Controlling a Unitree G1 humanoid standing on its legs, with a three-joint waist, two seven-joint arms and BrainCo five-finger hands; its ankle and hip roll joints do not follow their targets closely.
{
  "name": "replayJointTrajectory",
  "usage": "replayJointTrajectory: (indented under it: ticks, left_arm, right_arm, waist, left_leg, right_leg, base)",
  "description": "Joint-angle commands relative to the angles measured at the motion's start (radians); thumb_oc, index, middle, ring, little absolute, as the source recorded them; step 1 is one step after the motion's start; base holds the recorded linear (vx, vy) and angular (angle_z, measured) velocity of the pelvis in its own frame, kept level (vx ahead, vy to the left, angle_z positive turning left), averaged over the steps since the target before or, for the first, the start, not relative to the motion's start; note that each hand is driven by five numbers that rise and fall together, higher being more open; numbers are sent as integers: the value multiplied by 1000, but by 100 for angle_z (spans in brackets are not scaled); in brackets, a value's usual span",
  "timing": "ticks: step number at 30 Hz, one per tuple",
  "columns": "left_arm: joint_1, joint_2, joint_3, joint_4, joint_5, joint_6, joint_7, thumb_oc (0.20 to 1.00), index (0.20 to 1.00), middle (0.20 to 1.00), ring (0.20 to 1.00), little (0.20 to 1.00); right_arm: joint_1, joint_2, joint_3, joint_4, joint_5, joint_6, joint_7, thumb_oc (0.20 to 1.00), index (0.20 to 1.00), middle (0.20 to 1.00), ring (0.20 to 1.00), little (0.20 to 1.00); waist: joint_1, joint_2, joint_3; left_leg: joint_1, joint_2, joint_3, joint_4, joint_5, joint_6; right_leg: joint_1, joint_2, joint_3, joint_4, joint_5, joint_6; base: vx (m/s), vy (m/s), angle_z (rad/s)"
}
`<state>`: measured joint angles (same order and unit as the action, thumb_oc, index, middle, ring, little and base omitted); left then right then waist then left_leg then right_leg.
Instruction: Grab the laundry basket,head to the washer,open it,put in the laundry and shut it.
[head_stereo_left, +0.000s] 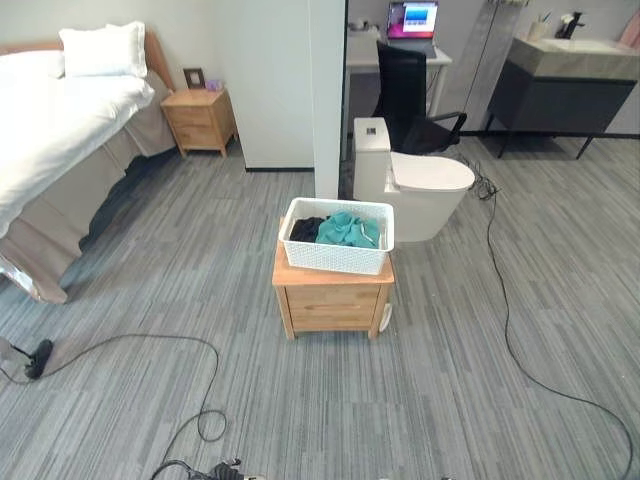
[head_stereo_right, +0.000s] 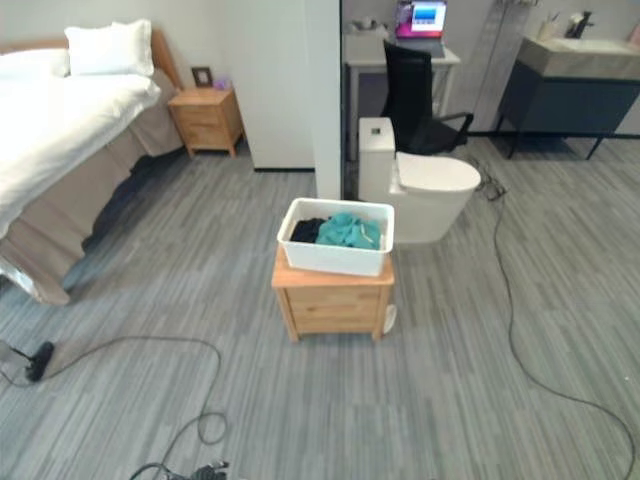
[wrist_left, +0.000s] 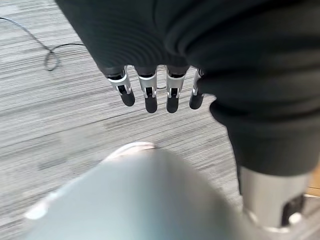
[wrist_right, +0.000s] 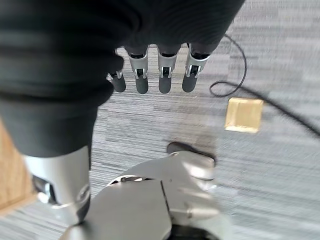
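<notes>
The basket, white and perforated, sits on a small wooden bench just below the frame's centre in the eye views, holding teal laundry with a dark piece at its left end. It sits roughly flush with the bench top on the left. Behind it, toward the upper middle, stand a toilet and a white wall edge; a bed fills the upper left, a nightstand beside it. No washer can be made out from here.

The left hand hangs over bare floor in its wrist view, fingers straight, side by side, holding nothing. The right hand is the same in its own view: fingers straight and empty above the carpet, near a small yellow square on the floor, possibly a tag or tile, hard to tell.

So the grab is not yet begun; the basket is well apart from both hands, and an approach comes first.

Risks from here:
- Cables trail across the floor at the lower left and down the right side; a step onto one could upset the footing.
- The basket is light and perched high on a narrow bench, so an uneven grip from one side would likely tip it or slide it off the far edge toward the toilet.
- Loose laundry heaped near the rim could spill if the lift is tilted.
- Stopping too near the bench would leave the arms cramped.
</notes>
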<state>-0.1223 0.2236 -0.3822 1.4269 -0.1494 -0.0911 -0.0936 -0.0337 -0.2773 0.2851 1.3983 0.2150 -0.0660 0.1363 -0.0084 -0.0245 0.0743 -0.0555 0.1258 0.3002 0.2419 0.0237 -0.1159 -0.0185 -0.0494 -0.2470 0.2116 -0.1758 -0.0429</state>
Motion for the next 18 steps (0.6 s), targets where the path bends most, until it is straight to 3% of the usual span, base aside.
replayJointTrajectory:
  ticks: [1,2,4,5,6,8,10,11,14,16,17,18]
  left_arm:
    - [-65,-75,35,13,-47,-1,-10,1000,1000,1000,1000,1000]
    - [-64,-73,35,15,-39,2,-17,1000,1000,1000,1000,1000]
    - [-65,-71,36,27,-18,9,-22,1000,1000,1000,1000,1000]
    - [-63,-69,39,35,-5,10,-19,1000,1000,1000,1000,1000]
    - [-58,-66,42,41,2,9,-15,1000,1000,1000,1000,1000]
    - [-56,-67,42,40,-1,9,-14,1000,1000,1000,1000,1000]
    - [-51,-77,43,32,-9,5,-10,1000,1000,1000,1000,1000]
    - [-51,-76,44,32,-9,5,-9,1000,1000,1000,1000,1000]
    - [-43,-82,51,21,-25,3,-6,1000,1000,1000,1000,1000]
    - [-29,-82,64,21,-30,3,-7,1000,1000,1000,1000,1000]
    - [-22,-83,65,20,-30,1,-6,1000,1000,1000,1000,1000]
    - [-24,-82,66,18,-34,-1,-4,1000,1000,1000,1000,1000]
  right_arm:
    - [-41,-39,24,70,-28,0,14,1000,1000,1000,1000,1000]
    - [-41,-52,18,76,-30,7,13,1000,1000,1000,1000,1000]
    - [-42,-64,7,87,-37,10,4,1000,1000,1000,1000,1000]
    - [-46,-72,1,90,-36,10,0,1000,1000,1000,1000,1000]
    - [-54,-79,-2,86,-34,8,-2,1000,1000,1000,1000,1000]
    - [-56,-82,1,84,-36,7,-3,1000,1000,1000,1000,1000]
    - [-68,-87,15,76,-49,0,-11,1000,1000,1000,1000,1000]
    - [-68,-86,15,76,-49,0,-11,1000,1000,1000,1000,1000]
    - [-85,-84,31,73,-59,-1,-12,1000,1000,1000,1000,1000]
    - [-83,-78,36,74,-68,1,-5,1000,1000,1000,1000,1000]
    - [-80,-74,38,76,-68,1,-5,1000,1000,1000,1000,1000]
    - [-79,-67,35,83,-72,7,-4,1000,1000,1000,1000,1000]
  waist:
    - [8,5,61]
    - [1,15,64]
    - [-1,29,67]
    - [-3,38,65]
    - [-5,60,60]
    - [-5,69,59]
    - [2,94,54]
    - [1,90,57]
    - [7,97,50]
    - [11,93,23]
    - [21,97,18]
    - [30,84,-4]
  left_leg:
    - [-90,91,-34,182,183,-52]
    - [-115,129,19,197,220,-57]
    - [-140,130,42,149,229,-55]
    - [-146,118,49,83,228,-47]
    - [-143,97,46,-71,232,-31]
    - [-135,92,41,-142,250,-28]
    - [-144,124,36,-295,305,-37]
    - [-137,120,38,-298,306,-37]
    - [-176,177,71,-329,317,-52]
    - [-158,179,83,-329,299,-53]
    - [-148,182,105,-329,325,-48]
    - [-148,163,118,-294,321,-48]
  right_leg:
    - [134,-21,-93,-180,152,80]
    - [161,-6,-112,-188,134,68]
    - [187,9,-108,-196,121,62]
    - [195,13,-101,-201,114,67]
    - [200,17,-92,-202,103,81]
    - [205,16,-88,-202,98,87]
    - [221,18,-69,-196,76,102]
    - [225,14,-70,-194,72,103]
    - [252,17,-46,-191,54,120]
    - [291,5,-20,-200,24,141]
    - [299,-2,-15,-206,27,139]
    - [334,-36,-3,-206,2,150]
  base:
    - [52,-293,44]
    - [150,-146,67]
    - [153,-38,65]
    - [219,89,28]
    - [285,129,16]
    - [191,103,-8]
    - [291,124,-27]
    - [304,102,-37]
    - [337,66,-30]
    - [468,91,-28]
    - [718,185,-37]
    - [461,168,-37]
